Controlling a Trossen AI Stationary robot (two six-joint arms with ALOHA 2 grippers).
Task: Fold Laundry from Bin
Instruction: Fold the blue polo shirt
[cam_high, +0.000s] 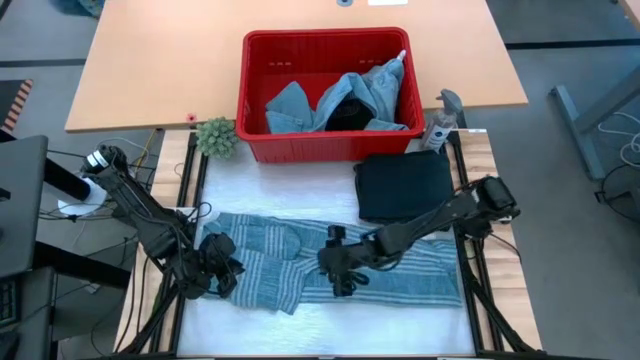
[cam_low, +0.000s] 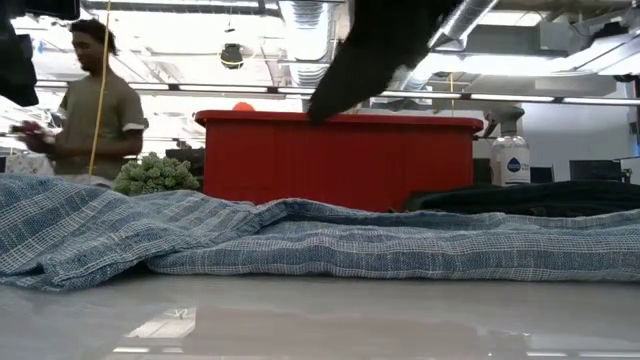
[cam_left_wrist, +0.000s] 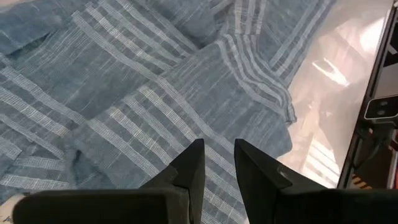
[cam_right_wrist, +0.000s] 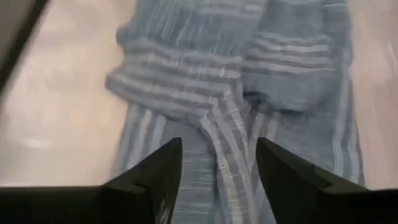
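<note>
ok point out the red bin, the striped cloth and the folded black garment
red bin (cam_high: 300, 145): high view, its front wall.
striped cloth (cam_high: 420, 270): high view, its flat right half.
folded black garment (cam_high: 403, 185): high view, its middle.

No text, brand or number is showing legibly anywhere. The spray bottle (cam_low: 510, 158) at the right of the low view is carrying a label with a dark drop-shaped mark, but its lettering is too small to read. The bin (cam_high: 325, 150) and the striped cloth (cam_high: 420, 272) are bearing no writing that can be made out.
</note>
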